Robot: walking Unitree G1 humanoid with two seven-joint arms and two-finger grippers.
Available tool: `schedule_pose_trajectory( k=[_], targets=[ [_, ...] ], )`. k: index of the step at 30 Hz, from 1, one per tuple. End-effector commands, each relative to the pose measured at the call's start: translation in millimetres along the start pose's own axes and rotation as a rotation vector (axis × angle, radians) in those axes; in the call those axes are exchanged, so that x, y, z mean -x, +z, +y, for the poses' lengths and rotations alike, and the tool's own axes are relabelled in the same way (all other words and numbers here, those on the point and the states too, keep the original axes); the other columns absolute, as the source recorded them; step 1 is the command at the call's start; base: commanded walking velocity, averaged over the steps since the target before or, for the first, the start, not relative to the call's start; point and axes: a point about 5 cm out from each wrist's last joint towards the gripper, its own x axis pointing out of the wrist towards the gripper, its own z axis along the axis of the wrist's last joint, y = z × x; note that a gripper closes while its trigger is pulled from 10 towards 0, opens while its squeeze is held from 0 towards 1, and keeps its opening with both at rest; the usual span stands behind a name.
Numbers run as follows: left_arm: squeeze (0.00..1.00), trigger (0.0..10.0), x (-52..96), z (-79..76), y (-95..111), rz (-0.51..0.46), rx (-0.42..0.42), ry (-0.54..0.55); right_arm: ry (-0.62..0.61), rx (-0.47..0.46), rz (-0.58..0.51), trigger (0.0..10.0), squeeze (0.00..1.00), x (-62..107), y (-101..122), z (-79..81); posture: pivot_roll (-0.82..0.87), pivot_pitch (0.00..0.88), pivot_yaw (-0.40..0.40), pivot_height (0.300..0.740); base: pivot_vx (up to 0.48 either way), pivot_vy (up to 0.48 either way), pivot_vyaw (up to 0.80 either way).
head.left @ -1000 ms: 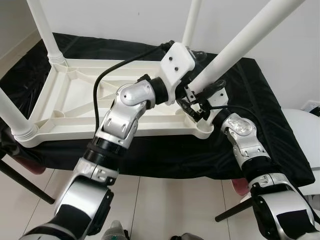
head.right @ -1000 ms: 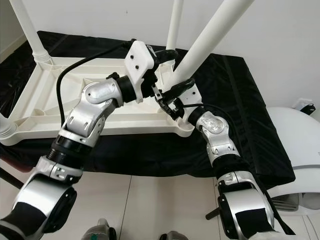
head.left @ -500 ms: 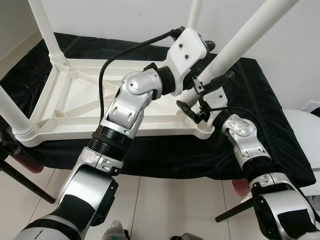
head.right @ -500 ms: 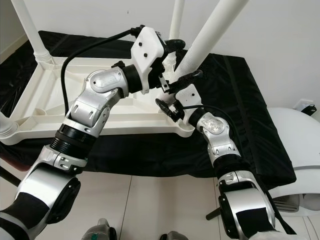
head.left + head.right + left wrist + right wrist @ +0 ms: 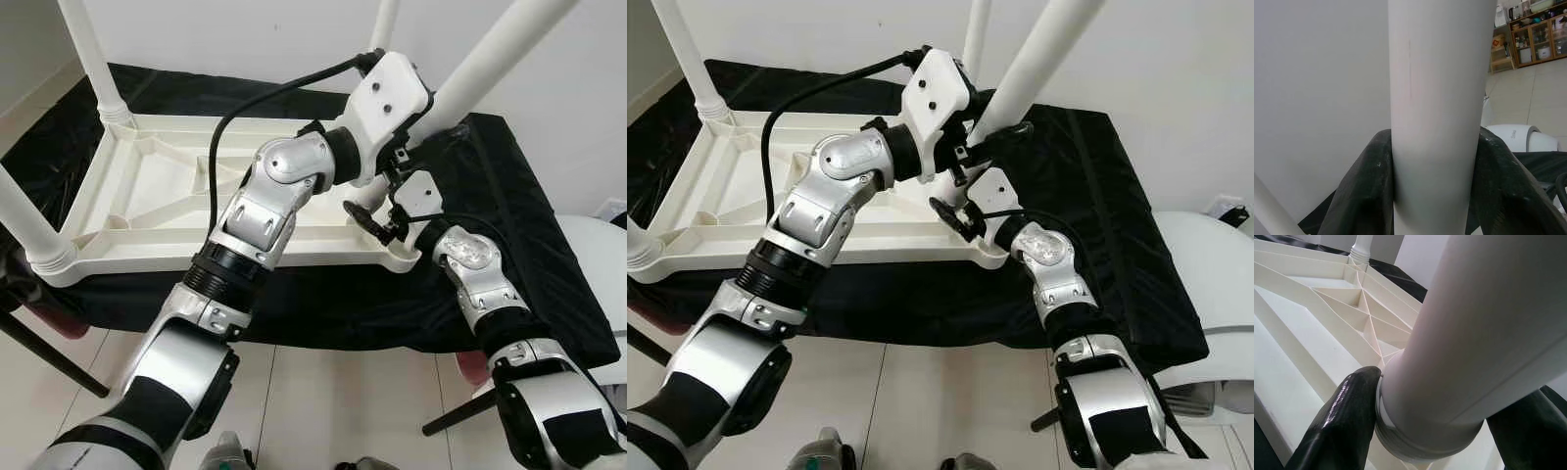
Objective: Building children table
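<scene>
A white children's table top lies upside down on a black-covered surface. Three white legs stand in its corners: the far-left leg, the near-left leg and the far-right leg. The fourth leg slants above the near-right corner, not in its socket. My left gripper is shut on this leg partway up, its fingers pressed on both sides. My right gripper is open at the leg's base, one finger touching the collar, the other spread away.
The black cloth hangs over the front and right edges of the support. A white rounded appliance stands at the right. Dark stand legs cross the tiled floor below. A white wall is close behind.
My left gripper slid up along the near-right leg, still shut on it. The right gripper's fingers spread apart at the leg's base.
</scene>
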Motion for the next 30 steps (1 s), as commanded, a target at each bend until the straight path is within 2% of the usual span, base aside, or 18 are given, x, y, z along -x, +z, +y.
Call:
schedule_pose_trajectory(
  k=[1, 7, 8, 10, 11, 15, 19, 21, 22, 23, 30],
  targets=[
    [0.0, 0.0, -2.9, -4.8, 2.7, 0.008, -0.015, -0.064, -0.024, 0.025, -0.017, 10.0, 0.0, -0.6, 6.6, -11.8, 0.09, 0.0, -0.069, 0.74, 0.0, 0.0, 0.0],
    [0.0, 0.0, 0.9, 0.9, 4.7, 0.015, -0.034, -0.053, -0.054, -0.004, -0.022, 10.0, 0.0, 0.0, 6.9, -18.8, 0.09, 0.0, -0.071, 0.74, 0.0, 0.0, 0.0],
    [0.0, 0.0, 1.7, 2.3, 5.3, 0.016, -0.037, -0.05, -0.069, -0.031, -0.032, 10.0, 1.0, -0.1, 7.7, -21.9, 0.09, 0.0, -0.071, 0.74, 0.0, 0.0, 0.0],
    [0.0, 0.0, 2.3, 3.8, 5.3, 0.02, -0.041, -0.042, -0.072, -0.052, -0.051, 10.0, 1.0, 0.1, 9.6, -23.8, 0.09, 0.0, -0.074, 0.74, 0.0, 0.0, 0.0],
    [0.0, 9.7, 2.8, 5.2, 4.8, 0.029, -0.046, -0.034, -0.079, -0.069, -0.068, 10.0, 1.0, 0.3, 11.3, -25.5, 0.09, 0.0, -0.074, 0.74, 0.0, 0.0, 0.0],
    [0.0, 10.0, 3.3, 7.7, 3.8, 0.036, -0.044, -0.017, -0.089, -0.099, -0.099, 10.0, 1.0, 0.6, 14.3, -28.5, 0.09, 0.0, -0.076, 0.74, 0.0, 0.0, 0.0],
    [0.0, 10.0, 4.0, 12.2, 3.5, 0.038, -0.038, 0.012, -0.112, -0.207, -0.176, 10.0, 1.0, 0.9, 21.4, -35.9, 0.09, 0.0, -0.077, 0.74, 0.0, 0.0, 0.0],
    [0.0, 10.0, 4.0, 12.2, 3.5, 0.038, -0.038, 0.012, -0.112, -0.207, -0.176, 10.0, 1.0, 0.9, 21.4, -35.9, 0.09, 0.0, -0.077, 0.74, 0.0, 0.0, 0.0],
    [0.0, 10.0, 4.1, 13.5, 3.4, 0.039, -0.039, 0.019, -0.119, -0.251, -0.204, 10.0, 0.72, 1.1, 24.2, -39.0, 0.09, 0.0, -0.077, 0.74, 0.0, 0.0, 0.0],
    [0.0, 10.0, 4.6, 15.8, 2.6, 0.045, -0.04, 0.029, -0.103, -0.31, -0.243, 10.0, 0.0, 1.8, 28.8, -41.6, 0.09, 0.0, -0.079, 0.74, 0.0, 0.0, 0.0],
    [0.0, 10.0, 7.2, 23.7, -1.1, 0.065, -0.043, 0.063, -0.044, -0.373, -0.29, 10.0, 0.0, 4.0, 35.2, -42.9, 0.09, 0.0, -0.079, 0.74, 0.0, 0.0, 0.0]
  ],
)
